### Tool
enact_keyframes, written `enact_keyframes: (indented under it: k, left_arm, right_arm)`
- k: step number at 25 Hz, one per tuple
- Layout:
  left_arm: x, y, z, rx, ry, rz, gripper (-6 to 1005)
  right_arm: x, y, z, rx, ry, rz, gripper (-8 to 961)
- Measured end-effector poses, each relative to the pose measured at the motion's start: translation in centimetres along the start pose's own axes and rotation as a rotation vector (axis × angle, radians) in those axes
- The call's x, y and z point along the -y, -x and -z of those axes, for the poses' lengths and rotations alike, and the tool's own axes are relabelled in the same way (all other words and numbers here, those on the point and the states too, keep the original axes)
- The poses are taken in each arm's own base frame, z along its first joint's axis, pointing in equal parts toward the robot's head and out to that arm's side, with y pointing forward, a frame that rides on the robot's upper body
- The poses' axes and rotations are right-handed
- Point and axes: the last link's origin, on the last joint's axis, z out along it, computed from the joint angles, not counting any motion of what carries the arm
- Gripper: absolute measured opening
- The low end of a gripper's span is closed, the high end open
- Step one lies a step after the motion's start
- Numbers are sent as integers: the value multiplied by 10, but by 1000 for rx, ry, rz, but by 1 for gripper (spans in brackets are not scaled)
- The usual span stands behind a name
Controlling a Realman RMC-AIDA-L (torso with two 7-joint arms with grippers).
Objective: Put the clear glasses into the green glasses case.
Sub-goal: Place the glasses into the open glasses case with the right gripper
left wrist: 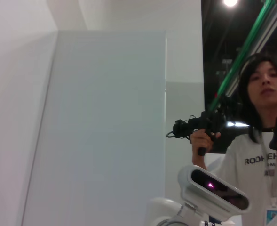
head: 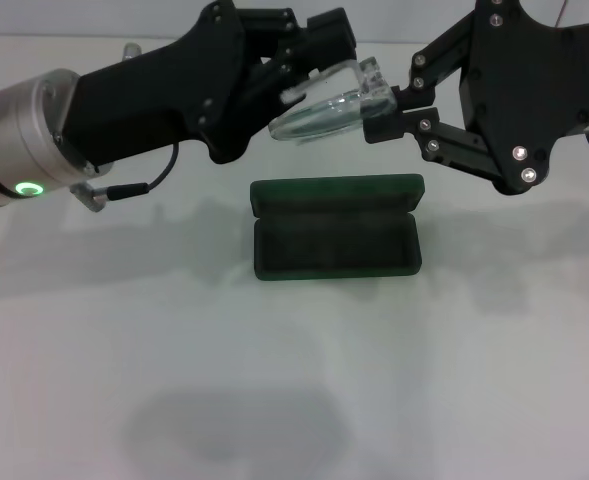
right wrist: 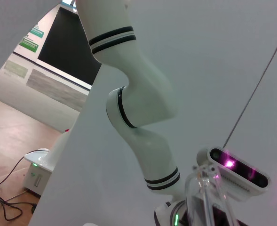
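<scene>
Open on the white surface (head: 94,330), the green glasses case (head: 335,228) lies with its lid raised. Directly above it, the left gripper (head: 304,75) and right gripper (head: 399,105) each clamp one end of the clear glasses (head: 336,108) in midair.

Both arms are raised above and behind the green glasses case (head: 336,226), reaching in toward each other. The left gripper (head: 309,80) comes in from the left of the case, its fingers closed on one end of the clear glasses (head: 332,108). The right gripper (head: 394,108) comes in from the right, its fingers clamped on the other end.
</scene>
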Motion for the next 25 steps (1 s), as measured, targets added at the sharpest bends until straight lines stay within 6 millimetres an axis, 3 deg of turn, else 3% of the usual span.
enact_keyframes:
  k: [17,22,25]
  left_arm:
    - [4,-6,8,-16,-45,-38,53]
    - [10,-12,28,22,-128,-85,53]
    - [13,-19,51,59,-214,-123,53]
  right_arm:
    - [-4,-1,0,6,0,-9,61]
    - [-2,-1,1,-2,-15,-51,62]
    - [4,2,2,-25,-25,-105,62]
